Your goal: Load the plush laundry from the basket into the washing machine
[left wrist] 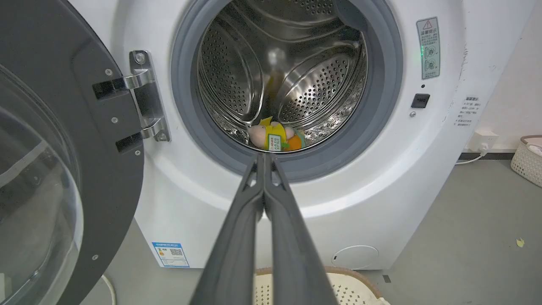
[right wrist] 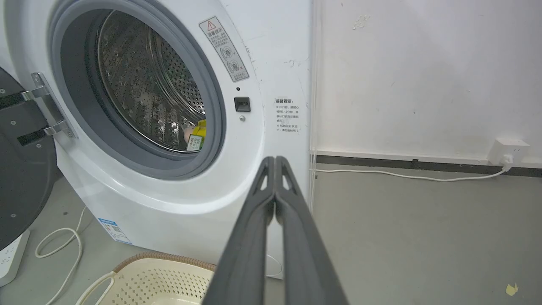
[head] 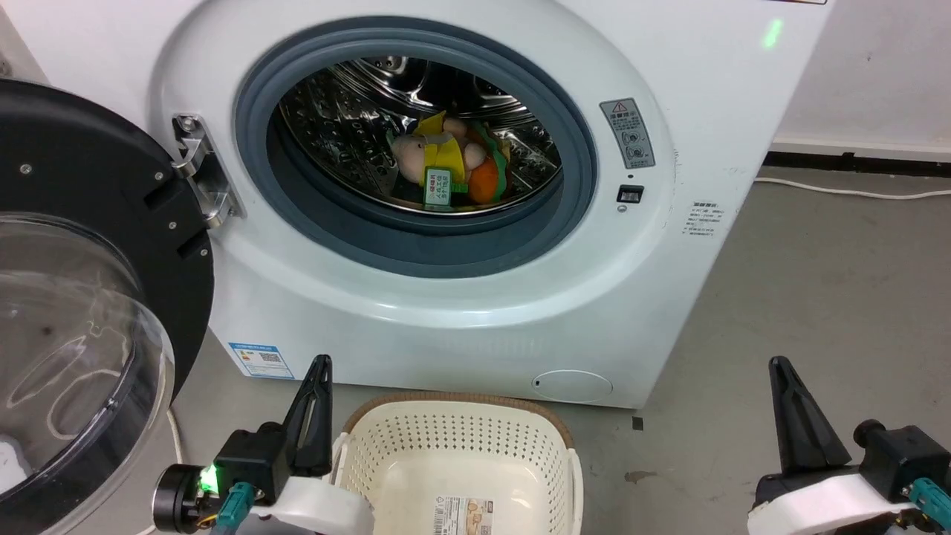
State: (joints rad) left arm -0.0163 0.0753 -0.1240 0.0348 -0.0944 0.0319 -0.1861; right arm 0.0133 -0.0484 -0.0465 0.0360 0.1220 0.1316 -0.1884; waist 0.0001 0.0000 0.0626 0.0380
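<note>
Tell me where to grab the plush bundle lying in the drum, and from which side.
Pinch the plush bundle by the yellow-clothed middle of the pale pink doll: it faces the opening, the orange hamburger lying to its right. Come in from the front through the grey gasket, dipping down, since it lies low on the drum floor.

Long dark tapered fingers (head: 310, 416) on black blocks (head: 252, 455). White forearm shells (head: 321, 510), teal plugs (head: 235, 507). Green light (head: 209, 478) on the left wrist
</note>
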